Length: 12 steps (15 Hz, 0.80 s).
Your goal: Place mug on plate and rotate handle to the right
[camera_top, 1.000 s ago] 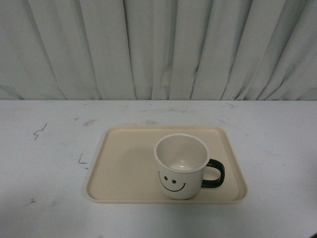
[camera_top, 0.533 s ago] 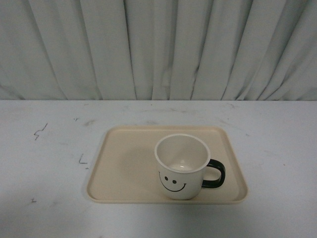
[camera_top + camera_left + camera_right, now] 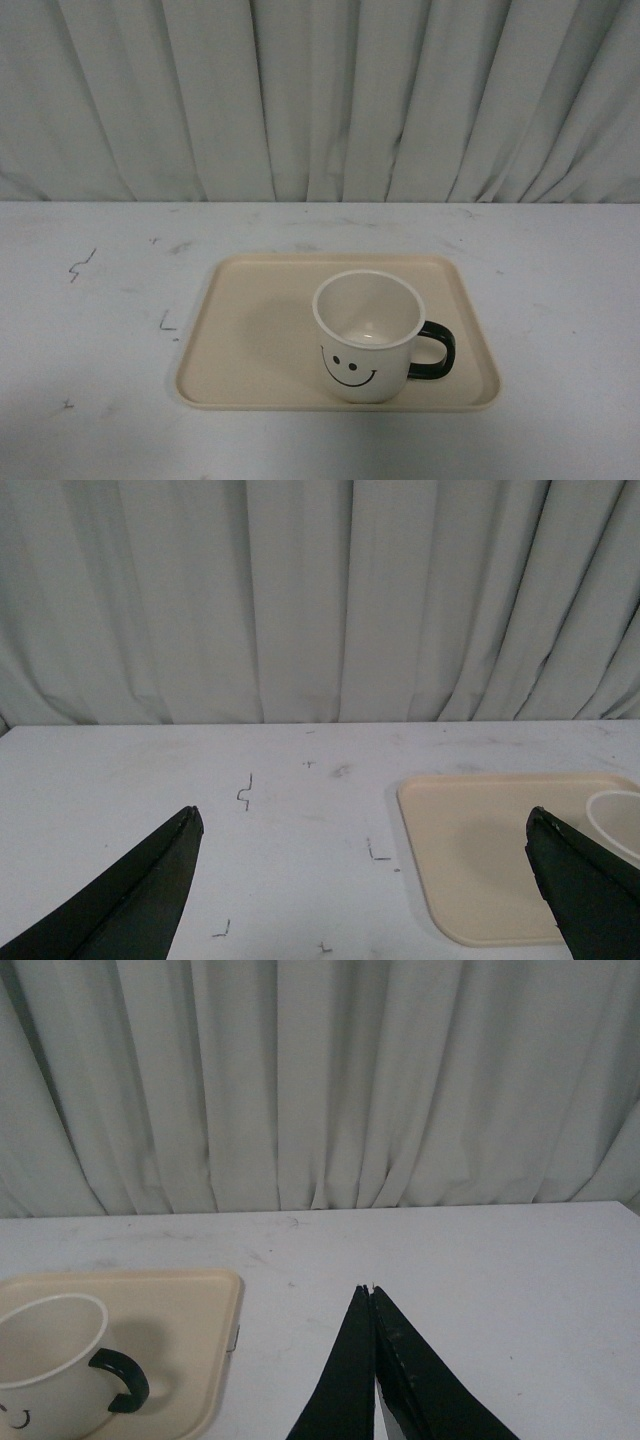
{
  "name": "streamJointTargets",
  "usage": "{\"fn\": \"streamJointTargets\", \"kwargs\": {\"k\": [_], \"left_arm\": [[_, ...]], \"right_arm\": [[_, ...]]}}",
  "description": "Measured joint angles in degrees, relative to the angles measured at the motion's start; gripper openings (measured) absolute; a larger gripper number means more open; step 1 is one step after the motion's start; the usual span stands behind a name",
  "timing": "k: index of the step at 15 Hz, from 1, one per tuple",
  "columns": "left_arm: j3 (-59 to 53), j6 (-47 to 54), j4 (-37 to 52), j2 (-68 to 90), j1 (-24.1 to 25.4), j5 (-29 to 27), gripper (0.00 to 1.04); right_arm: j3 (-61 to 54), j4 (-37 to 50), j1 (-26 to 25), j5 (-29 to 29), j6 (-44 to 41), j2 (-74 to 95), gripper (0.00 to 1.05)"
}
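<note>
The cream-white mug [image 3: 367, 335] stands upright on the beige plate [image 3: 250, 320], near its front right part, smiley face toward the camera. Its dark handle [image 3: 434, 350] points right. Neither gripper shows in the front view. In the left wrist view my left gripper [image 3: 365, 825] is open and empty over the bare table, left of the plate [image 3: 480, 850]; the mug's rim [image 3: 618, 820] shows at the picture's edge. In the right wrist view my right gripper [image 3: 371, 1288] is shut and empty, right of the plate [image 3: 195, 1310], the mug [image 3: 50, 1360] and its handle [image 3: 122, 1380].
A white table [image 3: 90, 330] with small dark pen marks [image 3: 78, 266] carries the plate. A pleated grey-white curtain [image 3: 320, 100] hangs along the table's far edge.
</note>
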Motion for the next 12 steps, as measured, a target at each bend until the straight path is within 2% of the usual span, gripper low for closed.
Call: {"fn": "streamJointTargets", "kwargs": {"k": [11,12], "left_arm": [[0.0,0.0,0.0,0.0,0.0,0.0,0.98],[0.0,0.0,0.0,0.0,0.0,-0.02,0.98]], "right_arm": [[0.0,-14.71,0.0,-0.02,0.0,-14.43,0.02],[0.0,-23.58,0.0,-0.15,0.0,-20.57,0.02]]}}
